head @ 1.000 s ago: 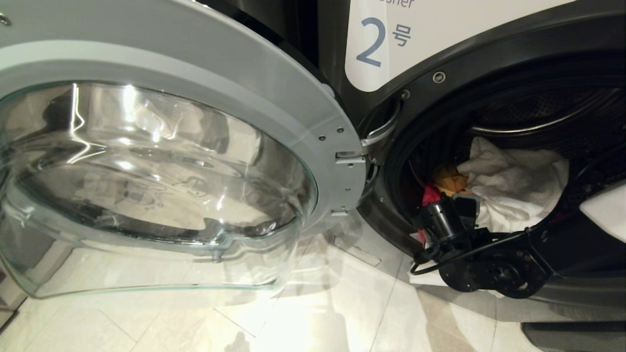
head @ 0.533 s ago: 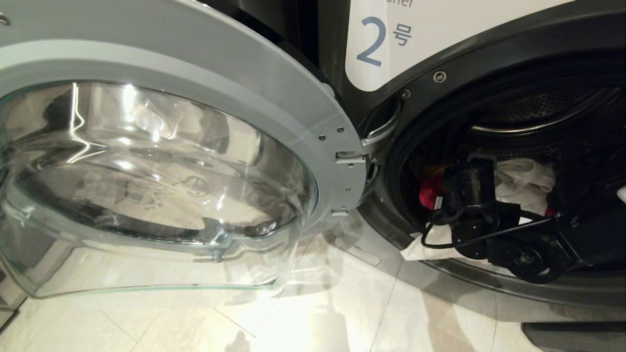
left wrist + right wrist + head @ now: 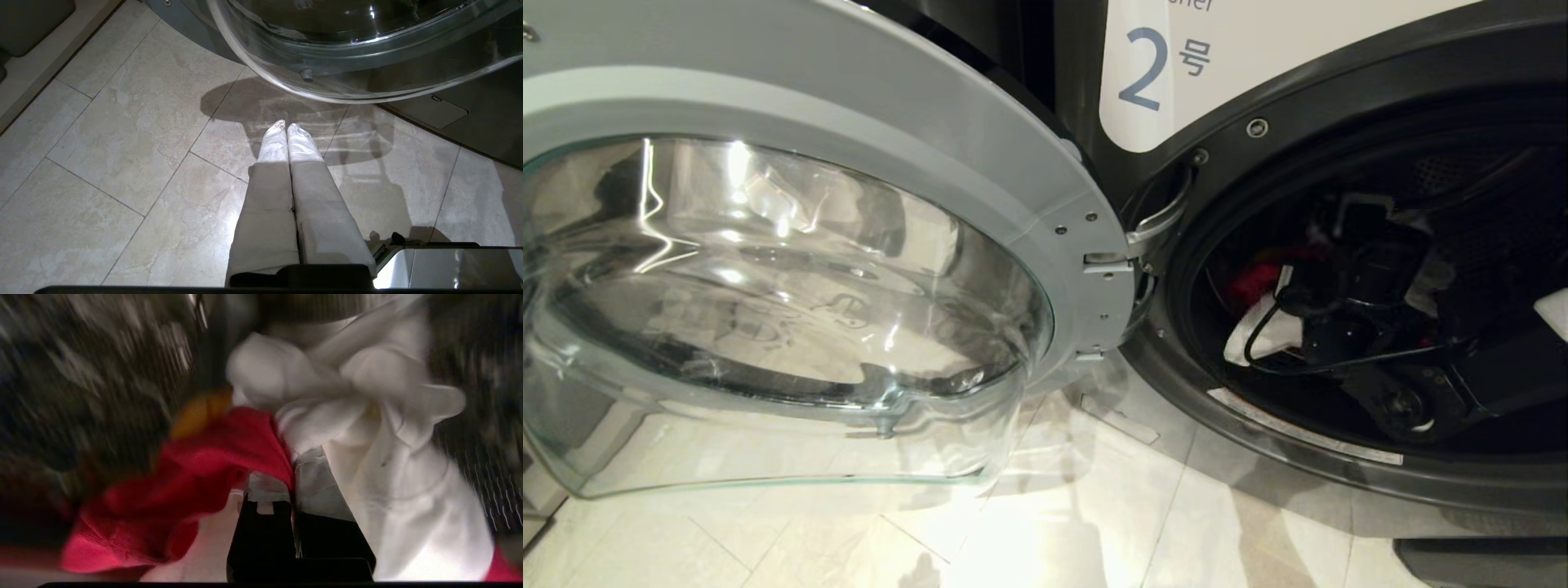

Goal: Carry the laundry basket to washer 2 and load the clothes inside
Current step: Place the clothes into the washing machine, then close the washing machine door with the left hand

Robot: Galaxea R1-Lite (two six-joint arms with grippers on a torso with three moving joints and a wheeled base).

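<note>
The right claw (image 3: 293,486), clamped on the clothes (image 3: 335,416), is inside washer 2 (image 3: 1339,122). The left claw (image 3: 287,130) hangs pressed together over the floor (image 3: 122,143). At 12 o'clock a label (image 3: 1168,65) reads "2".

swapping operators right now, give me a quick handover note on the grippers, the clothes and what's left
Right gripper: shut on the clothes, red, white and a bit of yellow, reaching inside the drum of washer 2.
Left gripper: shut, empty, parked over the floor tiles below the open door.
Laundry basket: not in view.
Done: door open, bundle carried into the drum.
Left: release the clothes, pull the right arm out.
</note>
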